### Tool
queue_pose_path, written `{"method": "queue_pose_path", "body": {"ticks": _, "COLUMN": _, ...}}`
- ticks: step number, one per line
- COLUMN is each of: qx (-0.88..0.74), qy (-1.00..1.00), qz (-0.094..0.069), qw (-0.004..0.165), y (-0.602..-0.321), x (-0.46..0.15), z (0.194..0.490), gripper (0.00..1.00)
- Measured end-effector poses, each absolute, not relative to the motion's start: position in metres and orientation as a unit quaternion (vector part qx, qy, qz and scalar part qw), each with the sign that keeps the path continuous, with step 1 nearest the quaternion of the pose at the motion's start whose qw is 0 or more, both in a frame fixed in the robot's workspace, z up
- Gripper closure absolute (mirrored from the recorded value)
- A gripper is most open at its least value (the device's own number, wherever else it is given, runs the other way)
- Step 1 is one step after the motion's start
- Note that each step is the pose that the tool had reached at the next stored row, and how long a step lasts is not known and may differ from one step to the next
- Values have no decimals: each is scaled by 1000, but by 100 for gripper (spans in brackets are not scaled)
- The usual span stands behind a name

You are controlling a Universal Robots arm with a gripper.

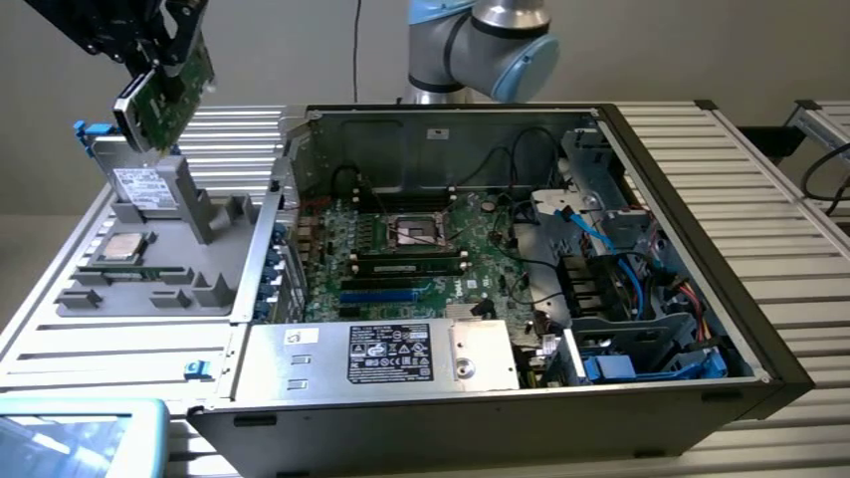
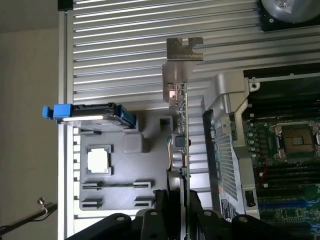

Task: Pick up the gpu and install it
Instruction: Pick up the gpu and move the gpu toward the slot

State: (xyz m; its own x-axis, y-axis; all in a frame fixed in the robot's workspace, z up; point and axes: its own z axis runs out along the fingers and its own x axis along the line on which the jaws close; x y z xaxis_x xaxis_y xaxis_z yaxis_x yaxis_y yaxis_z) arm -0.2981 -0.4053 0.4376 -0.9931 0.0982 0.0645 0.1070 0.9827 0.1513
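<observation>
Nearest in the exterior view, the open computer case (image 1: 743,329) is sitting on the slatted tabletop (image 1: 810,269), with its silver power supply (image 1: 385,354) lying at the front edge. Behind that, the green motherboard (image 1: 412,249) is showing inside the case. To the exterior view's left of the case, a grey parts tray (image 1: 133,304) is lying flat, carrying a square processor chip (image 1: 119,249) and, further back, a silver white-labelled drive (image 1: 139,184) standing upright.

Above that drive and clear of it, the end effector (image 1: 162,62) is holding the gpu (image 1: 166,95) in the air, well apart from the case. Its green face is turning toward the exterior camera and the card is hanging tilted. In the wrist view the end effector (image 2: 182,197) is standing partly closed, its dark fingers (image 2: 162,205) pressing on both faces of the gpu (image 2: 185,130). The card is appearing edge-on, its silver bracket (image 2: 177,75) at the end away from the fingers.

Farthest back, the robot arm (image 1: 479,45) is rising behind the case.
</observation>
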Motion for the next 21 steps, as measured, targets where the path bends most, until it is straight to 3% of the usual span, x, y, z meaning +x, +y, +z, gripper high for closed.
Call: {"method": "queue_pose_path", "body": {"ticks": 21, "qx": -52, "qy": -995, "qz": -77, "qw": 31, "y": -411, "x": -203, "z": 440, "gripper": 72}}
